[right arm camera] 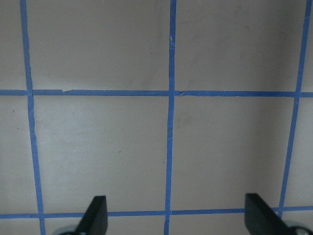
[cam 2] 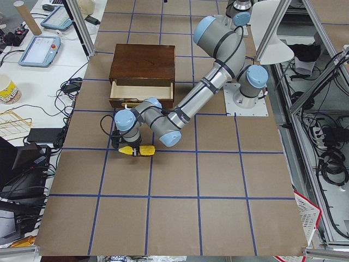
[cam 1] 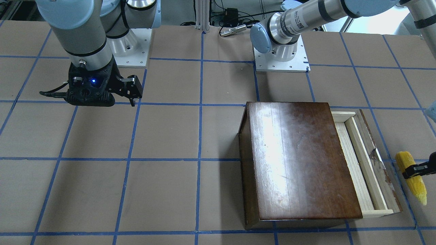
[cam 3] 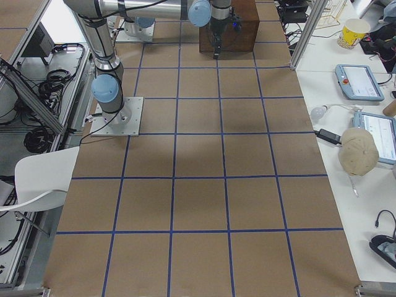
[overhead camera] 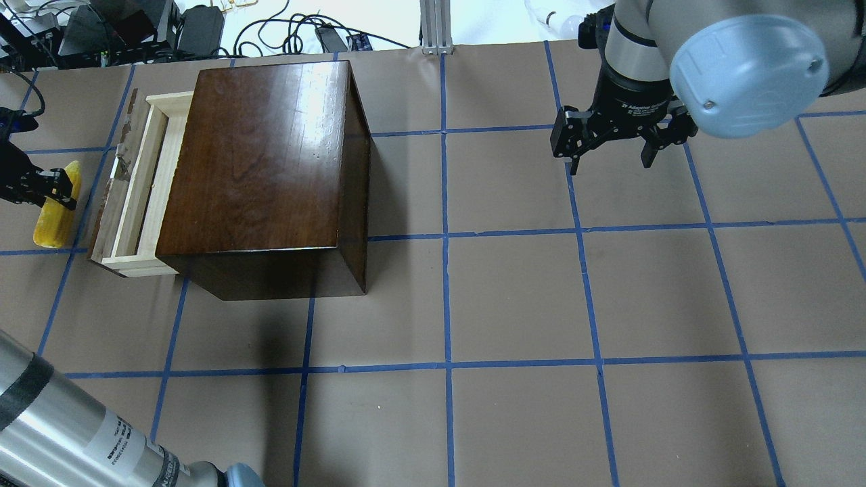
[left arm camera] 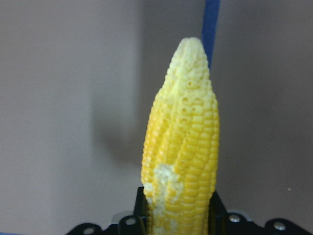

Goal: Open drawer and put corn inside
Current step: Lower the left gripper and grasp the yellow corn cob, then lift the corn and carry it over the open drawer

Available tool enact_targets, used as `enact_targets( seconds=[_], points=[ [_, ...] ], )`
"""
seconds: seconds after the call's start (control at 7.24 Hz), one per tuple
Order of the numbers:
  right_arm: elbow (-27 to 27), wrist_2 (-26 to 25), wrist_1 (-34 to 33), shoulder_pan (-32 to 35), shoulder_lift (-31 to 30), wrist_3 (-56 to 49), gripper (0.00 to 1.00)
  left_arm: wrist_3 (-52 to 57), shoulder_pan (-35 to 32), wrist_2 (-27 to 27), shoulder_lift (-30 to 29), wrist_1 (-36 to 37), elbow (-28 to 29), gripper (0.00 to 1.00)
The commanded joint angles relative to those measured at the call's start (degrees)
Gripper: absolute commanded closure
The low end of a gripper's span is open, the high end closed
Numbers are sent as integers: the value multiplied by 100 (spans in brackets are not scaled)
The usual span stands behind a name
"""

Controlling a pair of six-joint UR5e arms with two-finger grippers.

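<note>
Left gripper [overhead camera: 58,191]: jaws clamped on the corn [cam 1: 417,186] at about mid-length. The wrist view shows a black finger on each side of the cob, with the paler tip pointing away from the camera.

Right gripper [overhead camera: 609,164]: fingers [right arm camera: 96,215] apart, nothing between them. It hangs over bare table, pointing down, well apart from the cabinet.

Table [overhead camera: 514,297]: brown surface, marked into squares with blue tape.

Cabinet [overhead camera: 264,155]: glossy dark-brown box, standing on the robot's left half of the table.

Drawer [overhead camera: 139,182]: partly pulled out on the cabinet's side facing the left gripper. The pale wood tray is exposed, and the dark front panel is chipped. Nothing is visible in the exposed part.

Corn: outside the drawer, near the front panel but apart from it, lying roughly parallel to it. Whether it touches the table cannot be determined.
</note>
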Motion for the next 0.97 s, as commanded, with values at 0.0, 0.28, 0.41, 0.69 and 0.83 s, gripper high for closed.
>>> enact_targets(
  seconds=[0.0, 0.28, 0.41, 0.69, 0.83],
  points=[
    [0, 0, 3, 0, 0, 0, 0, 4, -77, -6, 387, -652, 220, 100],
    [0, 0, 3, 0, 0, 0, 0, 12, -199, -6, 862, -1749, 860, 100],
    [0, 9, 3, 0, 0, 0, 0, 12, -427, -6, 1090, -2320, 1202, 100],
    [0, 9, 3, 0, 0, 0, 0, -40, -718, -75, 1416, -2765, 1321, 100],
    [0, 9, 3, 0, 0, 0, 0, -92, -875, -111, 1531, -2766, 1312, 100]
  ],
)
